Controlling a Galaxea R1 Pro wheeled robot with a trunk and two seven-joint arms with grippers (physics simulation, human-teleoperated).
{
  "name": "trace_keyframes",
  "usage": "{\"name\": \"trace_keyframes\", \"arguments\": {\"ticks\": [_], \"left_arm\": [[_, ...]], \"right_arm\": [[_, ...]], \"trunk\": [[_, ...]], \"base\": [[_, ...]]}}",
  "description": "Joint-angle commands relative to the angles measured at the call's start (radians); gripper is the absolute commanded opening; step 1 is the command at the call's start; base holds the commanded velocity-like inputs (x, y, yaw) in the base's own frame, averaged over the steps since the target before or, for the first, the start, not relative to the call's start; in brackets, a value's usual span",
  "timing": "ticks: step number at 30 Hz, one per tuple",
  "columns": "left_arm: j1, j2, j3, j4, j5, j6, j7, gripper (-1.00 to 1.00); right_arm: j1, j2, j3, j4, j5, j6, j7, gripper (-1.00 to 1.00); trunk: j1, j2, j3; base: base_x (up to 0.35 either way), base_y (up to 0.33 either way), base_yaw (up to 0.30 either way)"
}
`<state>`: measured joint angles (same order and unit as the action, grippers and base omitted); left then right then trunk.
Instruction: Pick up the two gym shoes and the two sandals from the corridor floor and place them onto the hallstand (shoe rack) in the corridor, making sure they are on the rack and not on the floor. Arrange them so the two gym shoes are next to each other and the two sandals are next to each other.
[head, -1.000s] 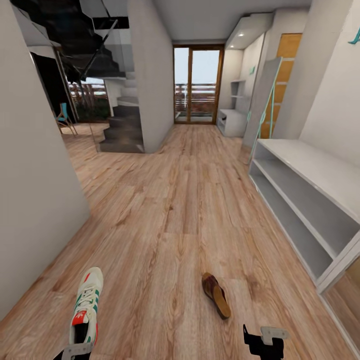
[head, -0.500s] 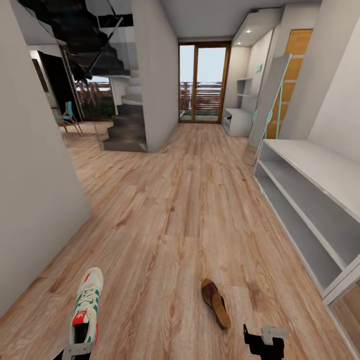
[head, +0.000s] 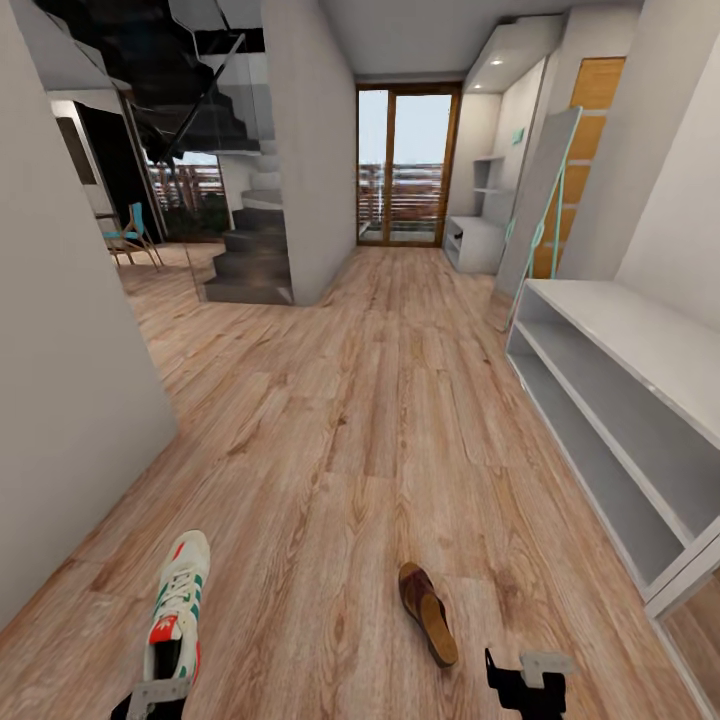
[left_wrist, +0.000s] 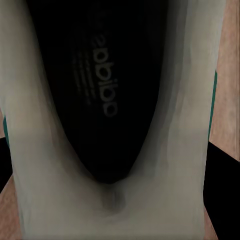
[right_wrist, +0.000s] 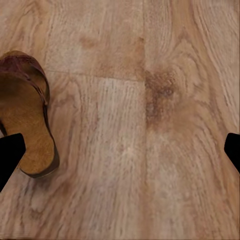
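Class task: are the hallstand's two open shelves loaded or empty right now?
Empty. In the head view the hallstand shows bare white shelves; the sandal and gym shoe are off it.

Matt wood-grain plank floor (head: 380, 400); a leather-looking sandal (head: 427, 625) with grainy footbed; smooth matt-white shoe rack (head: 640, 340).

the corridor floor (head: 360, 420) is light-brown wood-grain planking with darker knots. the gym shoe (head: 175, 610) is white with green side stripes, a red-orange tongue patch and red-orange at the heel; its inside (left_wrist: 100, 90) is black with faint grey lettering, its lining off-white. the sandal (head: 427, 612) has a dark reddish-brown strap and a tan footbed. the hallstand (head: 640, 340) is white with greyer shelves. the stairs (head: 250, 255) are dark grey, the far door frame (head: 408, 90) brown.
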<state>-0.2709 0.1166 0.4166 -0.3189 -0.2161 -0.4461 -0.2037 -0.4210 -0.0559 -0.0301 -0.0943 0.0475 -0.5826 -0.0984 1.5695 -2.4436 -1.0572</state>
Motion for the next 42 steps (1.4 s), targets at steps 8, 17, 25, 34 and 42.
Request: {"name": "trace_keyframes", "arguments": {"ticks": [8, 17, 25, 34, 42], "left_arm": [[-0.142, -0.005, 0.002, -0.006, -0.014, 0.129, -0.017, -1.00], [-0.352, -0.010, -0.012, -0.007, -0.048, 0.301, -0.044, -1.00], [-0.377, -0.012, -0.071, -0.014, -0.097, 0.318, -0.059, -1.00], [-0.377, -0.026, -0.079, -0.012, -0.102, 0.319, -0.060, -1.00], [-0.374, -0.027, -0.080, -0.013, -0.103, 0.318, -0.060, -1.00]], "right_arm": [[-0.001, -0.002, 0.060, -0.072, 0.049, 0.050, -0.002, 1.00], [-0.001, -0.002, 0.066, -0.193, 0.075, 0.258, 0.167, 1.00], [-0.001, -0.005, 0.064, -0.193, 0.072, 0.270, 0.189, 1.00], [-0.001, -0.004, 0.065, -0.193, 0.072, 0.270, 0.194, 1.00], [-0.001, -0.004, 0.065, -0.193, 0.072, 0.270, 0.191, 1.00]], "trunk": [[0.000, 0.000, -0.001], [0.000, 0.000, -0.001], [0.000, 0.000, -0.001], [0.000, 0.000, -0.001], [0.000, 0.000, -0.001]], "base": [[0.000, 0.000, 0.000], [0.000, 0.000, 0.000], [0.001, 0.000, 0.000], [0.216, 0.000, 0.000], [0.239, 0.000, 0.000]]}}
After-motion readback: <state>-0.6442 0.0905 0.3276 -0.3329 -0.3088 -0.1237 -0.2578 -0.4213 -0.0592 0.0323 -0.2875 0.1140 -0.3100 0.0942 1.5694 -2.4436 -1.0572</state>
